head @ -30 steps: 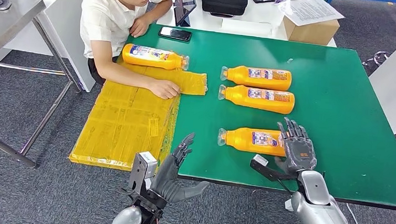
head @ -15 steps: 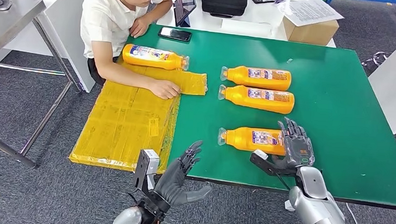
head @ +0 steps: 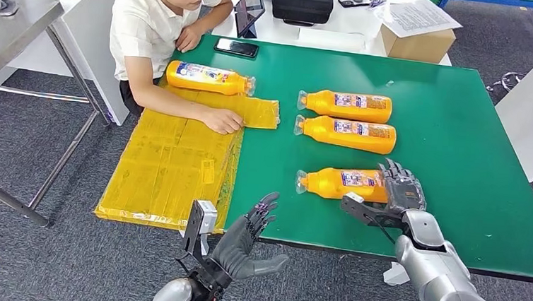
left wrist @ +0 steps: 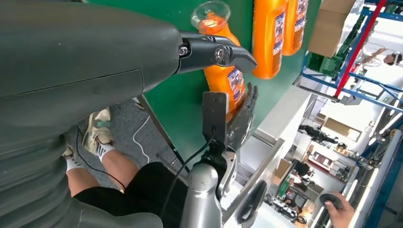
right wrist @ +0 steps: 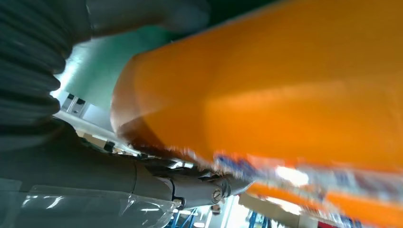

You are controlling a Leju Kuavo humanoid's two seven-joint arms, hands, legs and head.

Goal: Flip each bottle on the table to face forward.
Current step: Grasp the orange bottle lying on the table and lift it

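Several orange bottles lie on their sides on the green table point(head: 463, 136), caps to the left. My right hand point(head: 402, 195) grips the base end of the nearest bottle point(head: 336, 184), which is tipped a little; up close the bottle point(right wrist: 285, 95) lies between thumb and fingers point(right wrist: 190, 185). Two more bottles point(head: 345, 104) point(head: 346, 133) lie side by side farther back. Another bottle point(head: 208, 78) lies by the person's arm. My left hand point(head: 247, 241) is open in front of the table's front edge, holding nothing. From the left wrist I see the near bottle point(left wrist: 223, 76) and the right hand point(left wrist: 240, 123).
A person point(head: 159, 22) sits at the table's far left corner with a hand on yellow sheets point(head: 170, 165) that overhang the left edge. A phone point(head: 235, 46), a tablet, a black case point(head: 301, 1) and a cardboard box point(head: 419, 39) sit at the back.
My right hand has closed in on the near bottle's base, and the bottle has turned and shifted slightly away. My left hand has drifted slightly right.
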